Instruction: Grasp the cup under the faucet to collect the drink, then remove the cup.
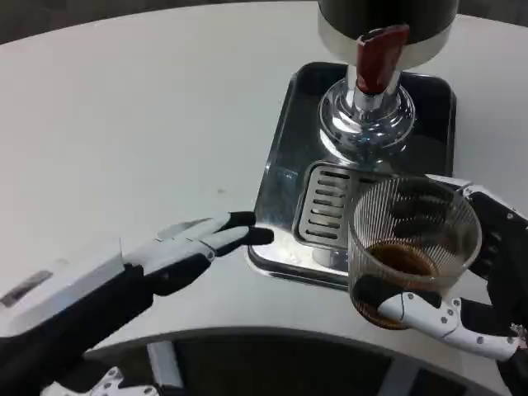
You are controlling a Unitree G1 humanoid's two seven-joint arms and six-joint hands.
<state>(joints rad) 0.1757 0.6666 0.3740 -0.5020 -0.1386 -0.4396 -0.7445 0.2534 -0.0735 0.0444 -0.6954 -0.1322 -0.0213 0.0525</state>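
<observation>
Head view: I'm looking down on the white table (pixel 124 124), which runs across the whole frame with its curved near edge at the bottom. Next in size is the steel tray (pixel 276 177), sitting right of centre, with a slotted grille (pixel 326 206) set into its near part. On the tray's far half stands the dispenser (pixel 367 107), a chrome base under a dark body, with a red tap handle (pixel 379 54) pointing toward me.

My left hand (pixel 194 247) is held well above the table, fingers stretched out straight and pressed close together, holding nothing; its fingertips reach the tray's near left corner in my view, though I cannot tell whether they touch it.

My right hand (pixel 462 305) grips the cup (pixel 412 247), fingers wrapped round its far side and another finger curled across its base. The cup is clear ribbed glass, upright, at the tray's near right edge, just toward me from the tap, with dark brown drink in the bottom.
</observation>
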